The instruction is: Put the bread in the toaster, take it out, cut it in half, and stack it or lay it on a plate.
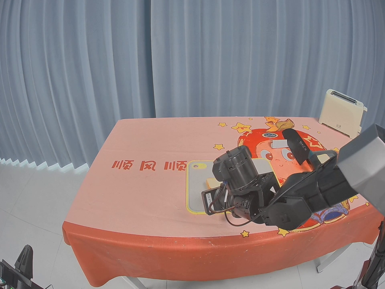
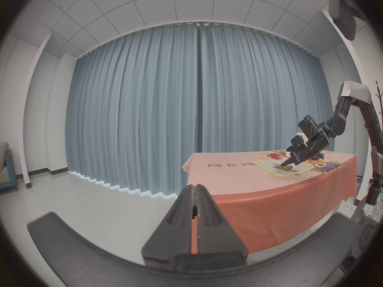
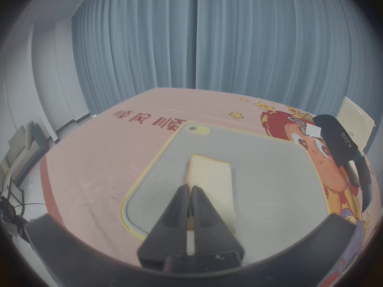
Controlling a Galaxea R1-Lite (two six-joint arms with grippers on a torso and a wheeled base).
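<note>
A pale half slice of bread (image 3: 215,184) lies on the grey, yellow-rimmed cutting board (image 3: 271,172) near the table's front middle. My right gripper (image 3: 190,188) is down at the bread's near edge, fingers shut, with a bread-coloured strip showing between them. From the left wrist view the right gripper (image 2: 288,163) touches the bread (image 2: 282,165) on the board (image 2: 275,169). In the head view my right wrist hangs over the board (image 1: 194,189), hiding most of the bread (image 1: 210,181). The cream toaster (image 1: 343,113) stands at the far right corner. My left gripper (image 2: 194,186) is shut and empty, low beside the table's left.
A black knife-like object with a white label (image 1: 298,145) lies right of the board, between it and the toaster. The orange printed cloth (image 1: 140,189) covers the table, with open room on its left half. Curtains hang behind.
</note>
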